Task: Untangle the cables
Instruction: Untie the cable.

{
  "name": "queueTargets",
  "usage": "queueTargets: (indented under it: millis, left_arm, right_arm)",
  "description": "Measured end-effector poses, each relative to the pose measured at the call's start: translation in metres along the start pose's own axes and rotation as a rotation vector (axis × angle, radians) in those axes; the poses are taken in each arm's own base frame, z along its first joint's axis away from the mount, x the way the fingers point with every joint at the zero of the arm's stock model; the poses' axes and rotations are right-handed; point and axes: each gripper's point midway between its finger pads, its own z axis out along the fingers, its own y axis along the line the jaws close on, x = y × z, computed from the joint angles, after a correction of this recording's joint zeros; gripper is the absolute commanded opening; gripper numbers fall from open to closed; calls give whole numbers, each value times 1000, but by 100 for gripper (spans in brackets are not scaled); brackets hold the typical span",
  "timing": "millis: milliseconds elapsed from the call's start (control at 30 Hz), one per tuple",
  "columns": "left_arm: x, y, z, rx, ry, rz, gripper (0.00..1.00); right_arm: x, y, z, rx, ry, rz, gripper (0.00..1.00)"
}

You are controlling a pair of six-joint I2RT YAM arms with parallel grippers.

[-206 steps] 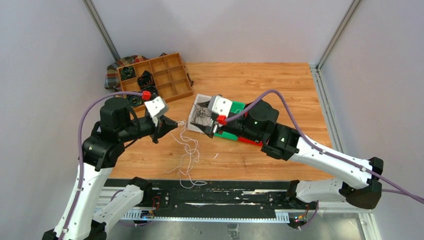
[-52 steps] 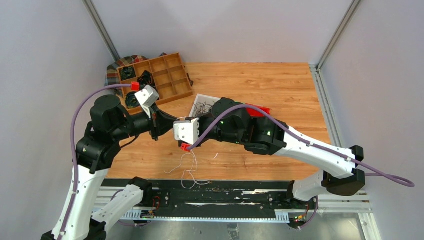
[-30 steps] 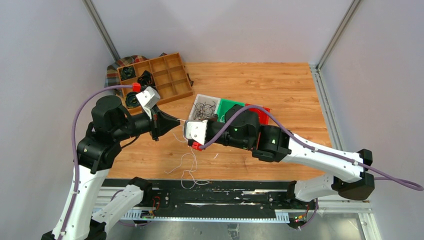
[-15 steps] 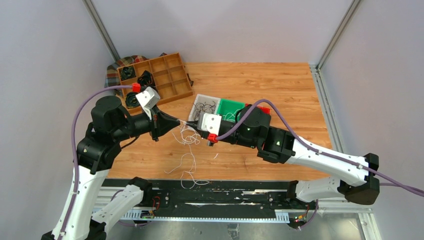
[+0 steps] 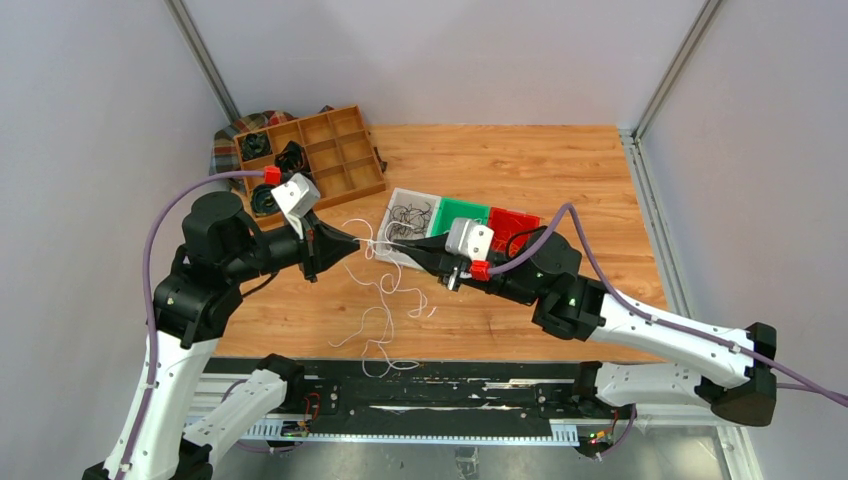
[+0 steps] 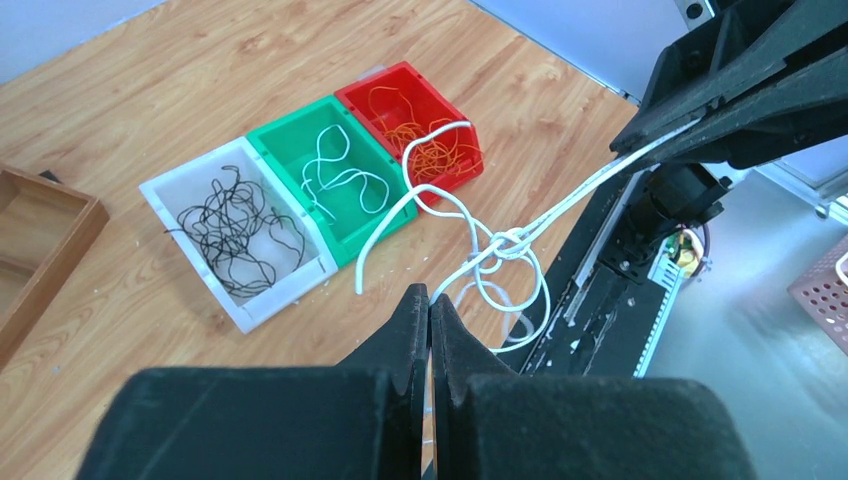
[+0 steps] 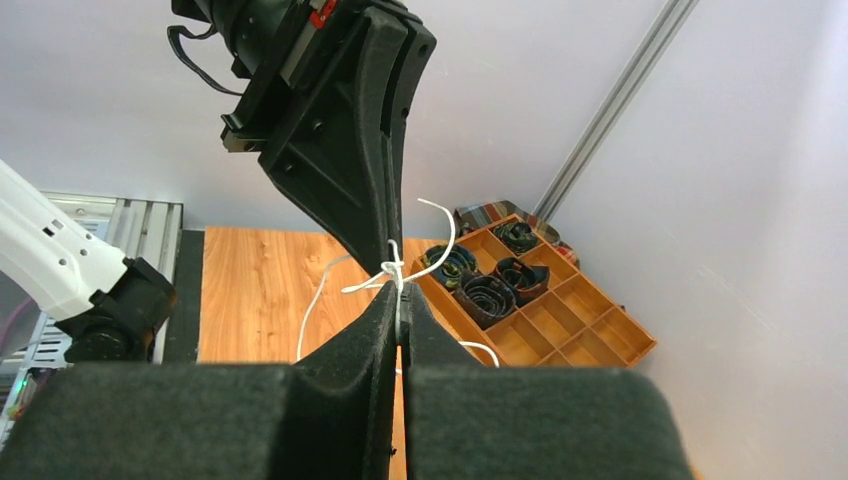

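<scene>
A tangle of white cables hangs in the air between my two grippers, with a knot midway. My left gripper is shut on one strand, and my right gripper is shut on a taut strand just right of the knot. Loose white loops trail down onto the table. In the right wrist view the knot sits just beyond my right gripper. Black cables lie in the white bin, one white cable in the green bin, orange ones in the red bin.
A wooden compartment tray holding thick black coiled rolls stands at the back left, on a plaid cloth. The three bins sit just behind my right gripper. A black rail runs along the near table edge.
My right gripper has drawn rightward away from the left one, stretching the white cable and pulling the knot up between them. The left arm has risen a little and is now still.
</scene>
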Motion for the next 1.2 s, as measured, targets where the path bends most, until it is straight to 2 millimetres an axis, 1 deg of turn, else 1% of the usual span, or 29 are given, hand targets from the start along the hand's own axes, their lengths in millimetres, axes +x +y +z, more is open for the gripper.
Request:
queueTargets:
  millis: [133, 233, 367, 433, 500, 600, 733, 800, 867, 967, 1067, 1133, 1200]
  left_arm:
    - [0, 2, 0, -10, 0, 0, 0]
    - [0, 3, 0, -15, 0, 0, 0]
    - [0, 6, 0, -35, 0, 0, 0]
    - [0, 8, 0, -42, 1, 0, 0]
    - [0, 8, 0, -41, 1, 0, 0]
    - [0, 10, 0, -52, 2, -1, 0]
    - [1, 12, 0, -63, 3, -2, 0]
    - [1, 12, 0, -64, 3, -1, 0]
    - [1, 12, 0, -66, 3, -1, 0]
    - [1, 13, 0, -70, 4, 2, 0]
    - [1, 13, 0, -70, 4, 3, 0]
    - [1, 13, 0, -70, 3, 3, 1]
    - [1, 13, 0, -70, 4, 5, 0]
  right_arm:
    - [8, 1, -5, 14, -8, 39, 1]
    - [10, -2, -9, 33, -22, 75, 1]
    - [4, -12, -19, 72, -64, 135, 1]
    - [0, -18, -23, 91, -84, 158, 3]
    - [-3, -21, -26, 98, -96, 182, 9]
    - [2, -21, -25, 93, -72, 208, 20]
    - [8, -23, -22, 86, -11, 230, 41]
    - [7, -27, -22, 86, 13, 232, 53]
    - [3, -31, -22, 85, 28, 232, 59]
    - [-14, -39, -18, 71, 39, 211, 59]
    - [-35, -45, -7, 33, 39, 187, 58]
    - [-40, -44, 2, -4, 54, 179, 55]
    - [-34, -38, 11, -53, 92, 179, 52]
